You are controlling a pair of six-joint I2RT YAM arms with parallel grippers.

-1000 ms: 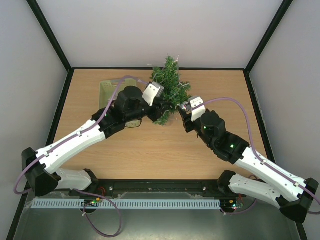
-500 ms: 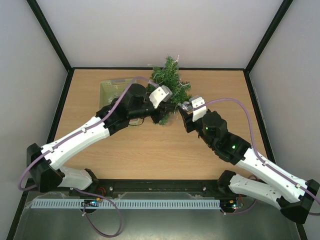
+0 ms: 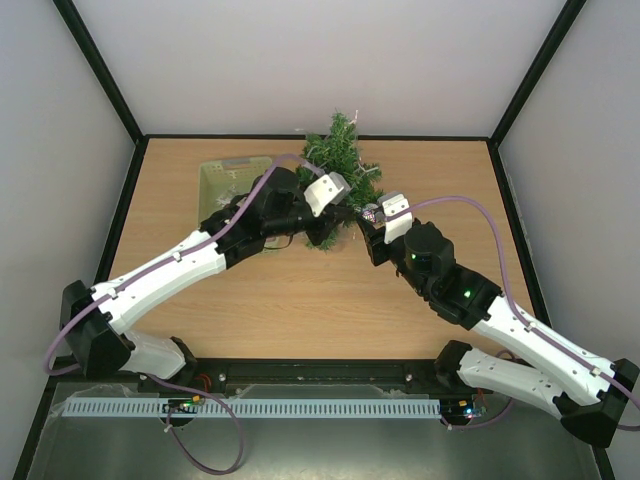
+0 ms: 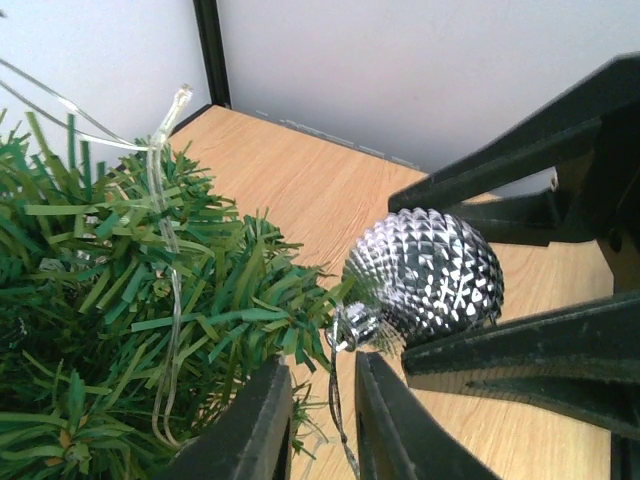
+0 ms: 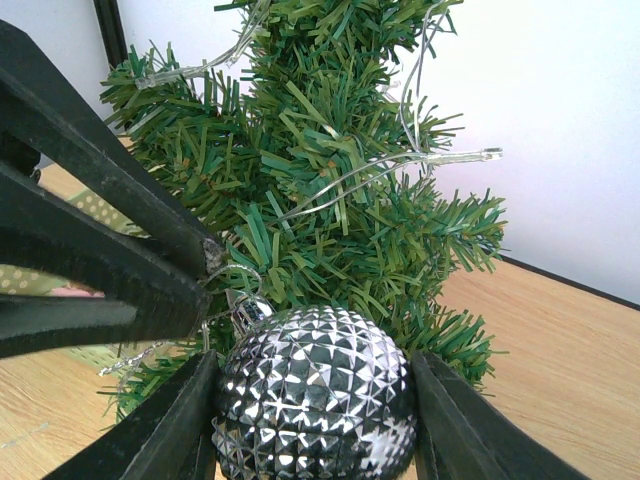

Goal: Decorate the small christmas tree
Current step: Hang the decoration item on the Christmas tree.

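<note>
Right wrist view: right fingers (image 5: 455,420) clamp a silver faceted bauble (image 5: 315,400) against the small christmas tree (image 5: 330,150), standing at the worktop's (image 3: 300,290) far edge; left fingers (image 4: 255,425) sit narrowly apart around the bauble's thread (image 4: 333,395), pinching or not, cannot tell

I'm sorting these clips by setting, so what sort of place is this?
Probably a robot lab cell, not a home: wooden table boxed in by plain white walls, left arm and right arm bolted at its near edge, the small christmas tree and a silver bauble as props.
</note>
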